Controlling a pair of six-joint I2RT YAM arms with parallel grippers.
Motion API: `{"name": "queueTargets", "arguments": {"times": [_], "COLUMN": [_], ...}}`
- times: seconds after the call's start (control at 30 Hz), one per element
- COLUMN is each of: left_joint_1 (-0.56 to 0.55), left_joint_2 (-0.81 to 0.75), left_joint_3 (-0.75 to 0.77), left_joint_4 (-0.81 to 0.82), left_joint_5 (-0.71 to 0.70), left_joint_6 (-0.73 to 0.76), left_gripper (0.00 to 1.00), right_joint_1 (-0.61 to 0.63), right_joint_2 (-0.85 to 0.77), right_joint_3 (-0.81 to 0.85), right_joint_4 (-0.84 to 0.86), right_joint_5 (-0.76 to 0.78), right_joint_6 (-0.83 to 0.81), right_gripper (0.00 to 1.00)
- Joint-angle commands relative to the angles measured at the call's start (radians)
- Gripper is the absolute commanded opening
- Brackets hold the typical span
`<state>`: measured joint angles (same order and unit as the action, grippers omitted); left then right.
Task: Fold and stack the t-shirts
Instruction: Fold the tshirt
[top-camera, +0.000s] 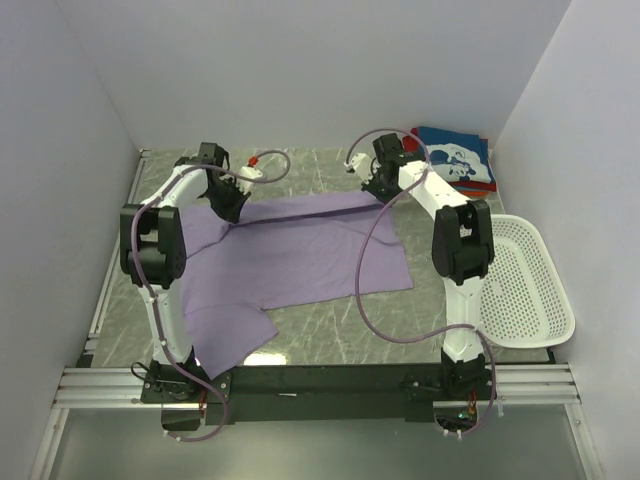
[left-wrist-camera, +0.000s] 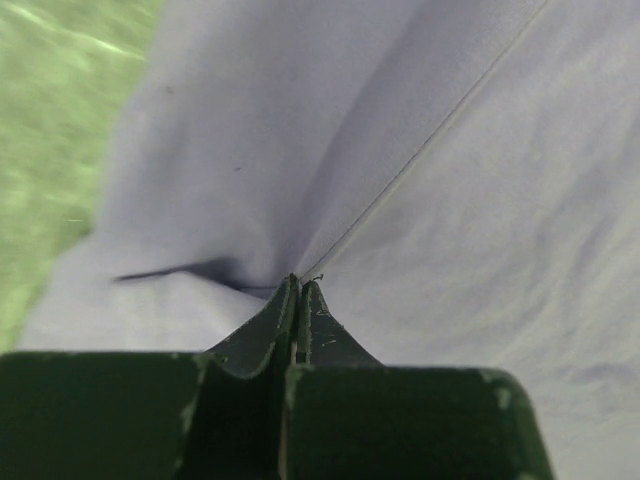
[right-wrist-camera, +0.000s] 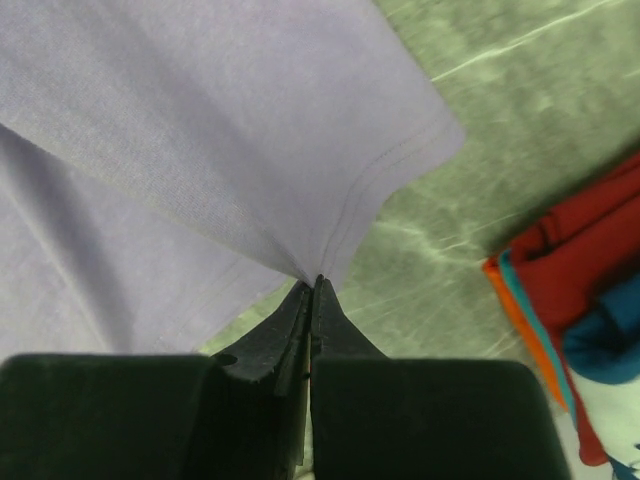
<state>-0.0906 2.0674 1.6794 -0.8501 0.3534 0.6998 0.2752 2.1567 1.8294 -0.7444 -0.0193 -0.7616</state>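
Observation:
A lavender-purple t-shirt (top-camera: 300, 255) lies spread on the table, its far edge lifted and pulled taut between both grippers. My left gripper (top-camera: 232, 208) is shut on the shirt's far left part; in the left wrist view the cloth (left-wrist-camera: 420, 200) puckers into the closed tips (left-wrist-camera: 298, 285). My right gripper (top-camera: 378, 192) is shut on the far right hem, and the lavender fabric (right-wrist-camera: 220, 140) fans out from its pinched tips (right-wrist-camera: 312, 285). A folded stack of t-shirts (top-camera: 455, 158), navy with a white print on top and red and orange layers (right-wrist-camera: 560, 270) below, lies at the back right.
A white perforated basket (top-camera: 525, 285) stands at the right edge, beside the right arm. Grey walls close in the table on three sides. A purple cable (top-camera: 365, 290) from the right arm loops over the shirt's near right part.

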Motion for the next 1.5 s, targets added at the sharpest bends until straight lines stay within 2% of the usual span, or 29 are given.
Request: {"name": "queueTargets", "arguments": {"times": [0.0,0.07,0.1,0.13,0.17,0.23,0.27,0.33,0.43,0.53,0.57,0.63,0.83,1.03,1.2,1.4,1.47], "left_joint_1": [-0.011,-0.015,-0.017,-0.017,-0.015,-0.014,-0.012,-0.003,0.017,0.054,0.066,0.112,0.212,0.284,0.344,0.379,0.379], "left_joint_2": [-0.047,-0.047,-0.038,-0.033,-0.030,-0.033,-0.036,-0.044,-0.038,-0.020,-0.015,0.002,0.049,0.065,0.083,0.189,0.244], "left_joint_3": [-0.065,-0.086,-0.086,-0.081,-0.069,-0.055,-0.049,-0.020,0.028,0.057,0.074,0.088,0.115,0.056,0.008,0.083,0.149], "left_joint_4": [0.008,0.031,0.032,0.033,0.029,0.025,0.022,0.013,0.020,0.078,0.094,0.129,0.141,0.151,0.169,0.132,0.115], "left_joint_5": [0.001,-0.019,-0.024,-0.025,-0.024,-0.001,0.015,0.048,0.113,0.147,0.154,0.186,0.168,0.102,0.018,-0.065,-0.080], "left_joint_6": [0.036,0.032,0.026,0.017,0.004,-0.003,-0.014,-0.029,-0.085,-0.183,-0.234,-0.316,-0.424,-0.473,-0.506,-0.511,-0.505], "left_gripper": [0.01,0.02,0.06,0.11,0.22,0.37,0.39,0.43,0.46,0.45,0.45,0.45,0.44,0.43,0.43,0.43,0.43], "right_joint_1": [0.001,0.002,0.002,0.002,-0.002,-0.007,-0.016,-0.021,-0.024,-0.022,-0.022,-0.024,-0.024,-0.031,-0.037,-0.037,-0.039], "right_joint_2": [-0.020,-0.014,-0.006,0.008,0.014,0.031,0.037,0.064,0.123,0.172,0.184,0.216,0.284,0.338,0.371,0.448,0.463], "right_joint_3": [-0.015,-0.021,-0.015,-0.004,0.031,0.101,0.129,0.229,0.351,0.398,0.404,0.421,0.419,0.433,0.485,0.577,0.584], "right_joint_4": [-0.016,-0.019,-0.032,-0.062,-0.084,-0.131,-0.142,-0.185,-0.234,-0.227,-0.220,-0.210,-0.188,-0.150,-0.136,-0.151,-0.141], "right_joint_5": [0.016,0.018,0.016,0.010,-0.007,-0.063,-0.080,-0.116,-0.166,-0.195,-0.199,-0.223,-0.257,-0.128,-0.004,0.110,0.133], "right_joint_6": [-0.024,-0.025,-0.028,-0.028,-0.021,-0.001,0.022,0.056,0.146,0.257,0.312,0.356,0.455,0.498,0.542,0.542,0.533], "right_gripper": [0.00,0.00,0.00,0.04,0.19,0.35,0.40,0.43,0.43,0.33,0.27,0.23,0.19,0.17,0.12,0.10,0.12]}}
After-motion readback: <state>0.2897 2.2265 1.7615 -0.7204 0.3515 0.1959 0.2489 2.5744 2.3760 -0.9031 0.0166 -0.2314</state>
